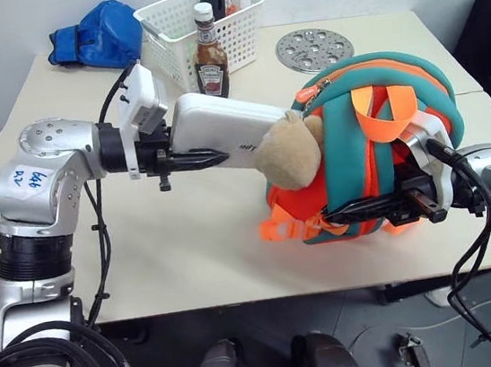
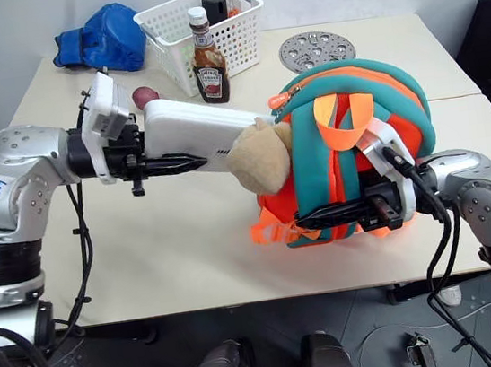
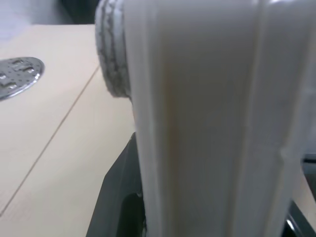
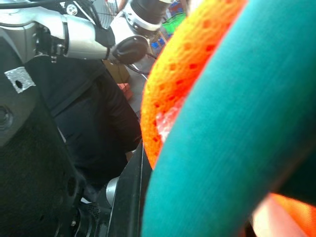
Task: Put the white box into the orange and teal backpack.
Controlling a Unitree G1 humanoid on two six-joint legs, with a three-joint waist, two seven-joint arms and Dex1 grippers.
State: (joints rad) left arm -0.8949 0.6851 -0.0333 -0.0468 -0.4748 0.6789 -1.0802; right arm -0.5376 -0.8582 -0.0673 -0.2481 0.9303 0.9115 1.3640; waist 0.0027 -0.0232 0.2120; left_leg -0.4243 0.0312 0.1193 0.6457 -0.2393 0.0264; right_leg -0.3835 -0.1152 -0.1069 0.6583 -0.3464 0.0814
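Observation:
The white box (image 1: 220, 128) is held about level above the table, with my left gripper (image 1: 210, 155) shut on its near end. Its far end disappears behind the tan plush toy (image 1: 292, 155) hanging on the orange and teal backpack (image 1: 400, 118). The backpack stands upright at the table's front right. My right gripper (image 2: 314, 220) is shut on the backpack's lower front, among its teal straps and orange webbing. The left wrist view looks along the box's white side (image 3: 207, 123). Teal strap (image 4: 237, 123) and orange mesh crowd the right wrist view.
A white lattice basket (image 1: 224, 23) stands at the back with a ketchup bottle (image 1: 208, 53) in front of it. A blue fabric bundle (image 1: 99, 35) lies at the back left, a perforated metal disc (image 1: 315, 48) at the back right. The table's front edge (image 1: 242, 297) is close.

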